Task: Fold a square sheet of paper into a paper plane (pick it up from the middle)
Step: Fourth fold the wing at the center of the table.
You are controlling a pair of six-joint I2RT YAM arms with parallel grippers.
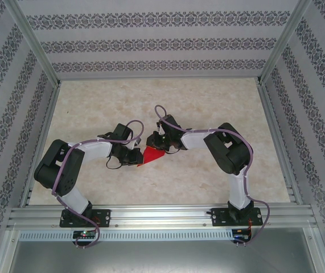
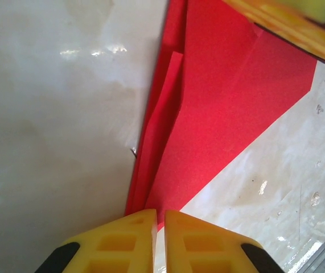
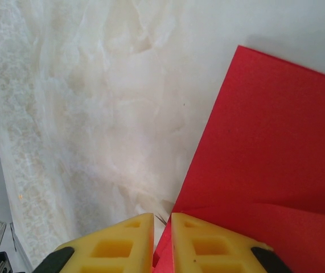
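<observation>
The left claw (image 2: 160, 223) is at the narrow end of the folded red paper (image 2: 219, 114), its fingers sitting almost together. The paper is fanning out ahead of this claw and to its right, lying on the pale bench (image 2: 48, 142). The right claw (image 3: 162, 224) is at the paper's opposite side, fingers nearly touching with red showing between them, the sheet spreading ahead to its right and the bench lying ahead to its left
</observation>
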